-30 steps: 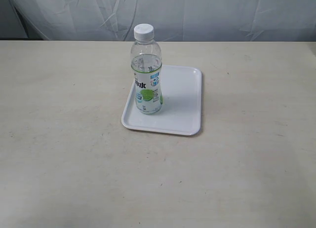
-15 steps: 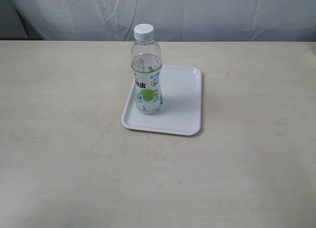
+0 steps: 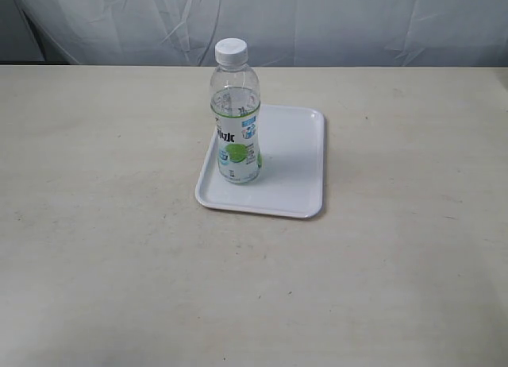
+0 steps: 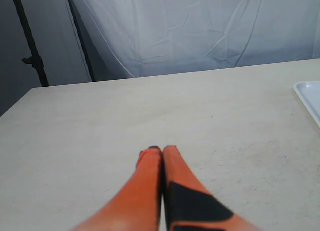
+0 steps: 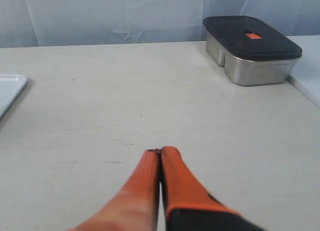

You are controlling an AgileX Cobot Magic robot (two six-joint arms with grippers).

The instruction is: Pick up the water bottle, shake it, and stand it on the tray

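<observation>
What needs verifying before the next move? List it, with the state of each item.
1. Water bottle standing upright: ok.
2. Its base inside the tray rim: ok.
3. White cap on the bottle: ok.
4. Left claw shut and empty: ok.
5. Right claw shut and empty: ok.
6. Bottle already shaken: cannot tell.

Tray (image 4: pixel 311 93) is cropped by the frame in the left wrist view, only a corner showing. Same in the right wrist view, where one corner of the tray (image 5: pixel 11 86) shows. In the exterior view the water bottle (image 3: pixel 236 117) standing on the tray covers the tray's far corner on that side, and the label lettering is too small to read. Left gripper (image 4: pixel 157 151) and right gripper (image 5: pixel 159 152) blur toward the camera, with their bases cut off.
</observation>
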